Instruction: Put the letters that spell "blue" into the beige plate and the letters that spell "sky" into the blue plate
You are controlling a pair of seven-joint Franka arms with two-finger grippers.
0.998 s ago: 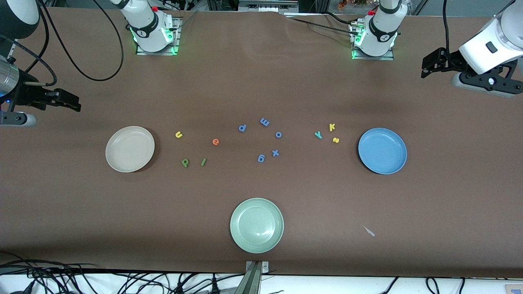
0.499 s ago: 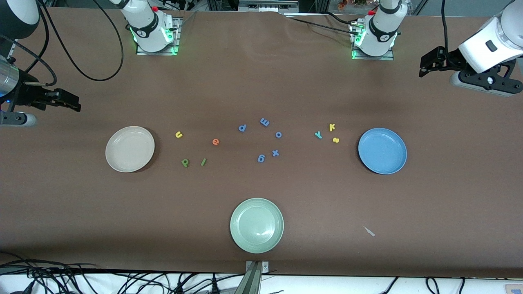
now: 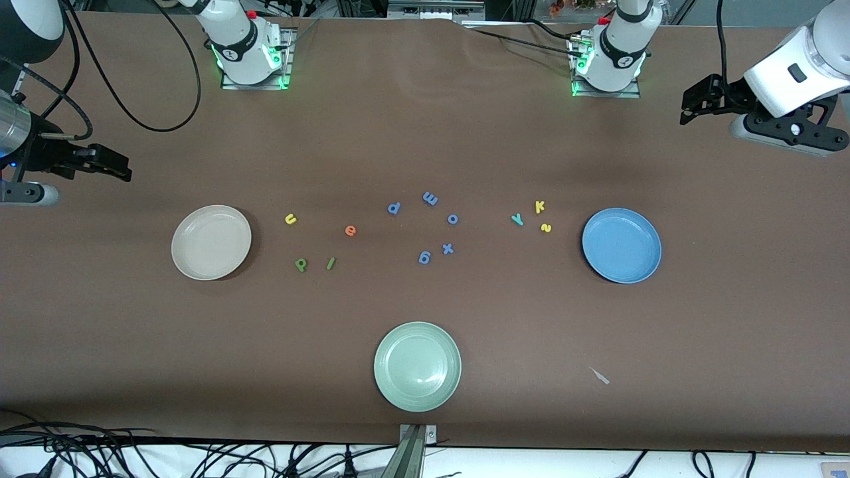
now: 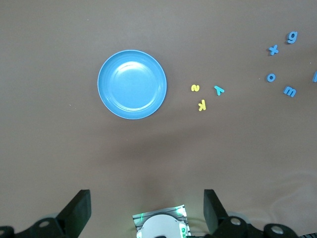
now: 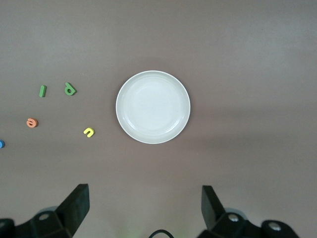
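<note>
black left gripper [image 4: 143,208] and right gripper [image 5: 143,208] hover high over the table (both wide open, empty).

left gripper [image 3: 690,109]: raised at the left arm's end, jaws spread wide, empty | right gripper [image 3: 116,169]: raised at the right arm's end, jaws spread wide, empty

The brown-covered bench [image 3: 425,119] carries a round cream-beige plate [image 3: 211,241], a medium-blue plate [image 3: 621,245], a pale green plate [image 3: 417,366], and small scattered foam letters [image 3: 424,257] between them.
</note>
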